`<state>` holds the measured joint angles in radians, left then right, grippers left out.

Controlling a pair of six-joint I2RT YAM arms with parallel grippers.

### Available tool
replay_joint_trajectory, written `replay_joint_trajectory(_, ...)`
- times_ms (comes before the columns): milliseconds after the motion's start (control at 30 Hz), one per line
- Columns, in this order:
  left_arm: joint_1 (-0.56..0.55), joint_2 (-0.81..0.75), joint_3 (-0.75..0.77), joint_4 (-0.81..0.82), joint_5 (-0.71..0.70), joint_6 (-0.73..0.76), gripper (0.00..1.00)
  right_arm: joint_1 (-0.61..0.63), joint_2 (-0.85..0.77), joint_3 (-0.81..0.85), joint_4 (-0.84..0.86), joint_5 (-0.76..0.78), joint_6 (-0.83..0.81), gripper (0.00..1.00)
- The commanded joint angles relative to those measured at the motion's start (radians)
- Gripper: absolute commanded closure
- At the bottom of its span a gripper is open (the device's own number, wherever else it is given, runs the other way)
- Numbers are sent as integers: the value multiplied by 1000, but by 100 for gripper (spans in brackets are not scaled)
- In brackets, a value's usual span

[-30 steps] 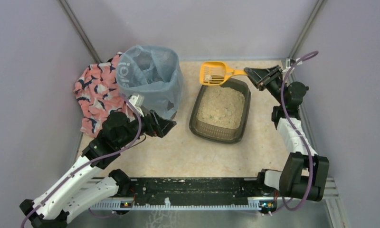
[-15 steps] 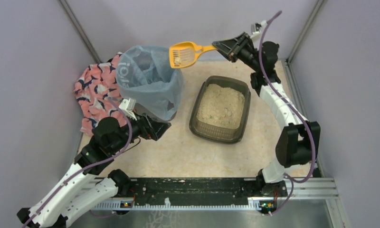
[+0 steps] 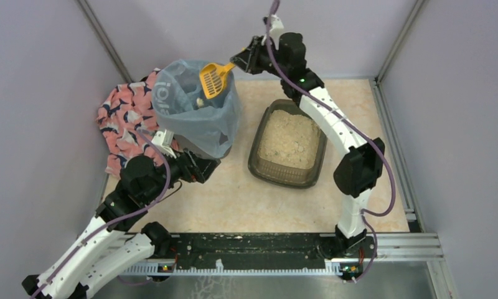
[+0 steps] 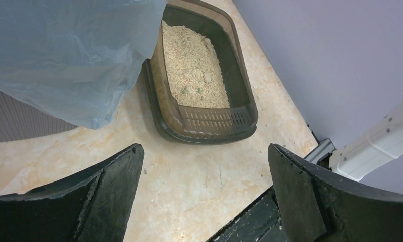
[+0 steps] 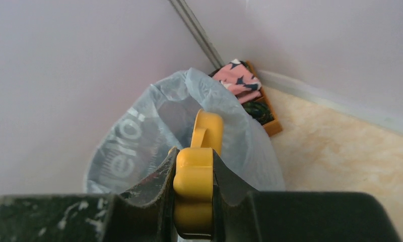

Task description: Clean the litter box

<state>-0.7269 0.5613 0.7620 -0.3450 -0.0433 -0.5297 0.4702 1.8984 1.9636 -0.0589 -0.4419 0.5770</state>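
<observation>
Top external view: the litter box (image 3: 288, 144) sits on the surface (image 3: 234, 199) at about 3 o'clock from the middle, long side running front to back, with beige litter spread across its floor. Just beside it, at its 9 o'clock, stands the bin (image 3: 200, 128), lined with a blue bag (image 3: 178, 81). A pink patterned cloth (image 3: 123, 118) lies at the bin's 9 o'clock. The right arm reaches past the box's far end toward 11 o'clock. The right fingers (image 5: 151, 184) pinch the handle of a yellow scoop (image 3: 212, 79), whose slotted head hangs tilted over the bin's open mouth. The left fingers (image 4: 106, 194) are spread wide with nothing between them. They hover well up at the bin's 6 o'clock and face the box's near end across bare surface, well apart from it.
</observation>
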Motion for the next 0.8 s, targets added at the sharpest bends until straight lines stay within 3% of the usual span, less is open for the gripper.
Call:
replay_joint_trajectory(0,-1,5,-1,8,-39,4,1,141,-90,21,-11,245,-417,100)
replay_joint_trajectory(233,-1,-3,-56,43,-32,-33,1,186,-136,-16,95,273,-462,100)
replay_joint_trajectory(367,-1,1,-65,45,-42,-34,1,153,-201,-66,173,206,-379,100)
replay_joint_trajectory(533,0,-1,-70,37,-85,-51,1,6,-418,-356,444,159,-121,100)
replay_joint_trajectory(767,0,39,-107,125,-15,-43,1,-264,-790,-784,347,284,-58,100)
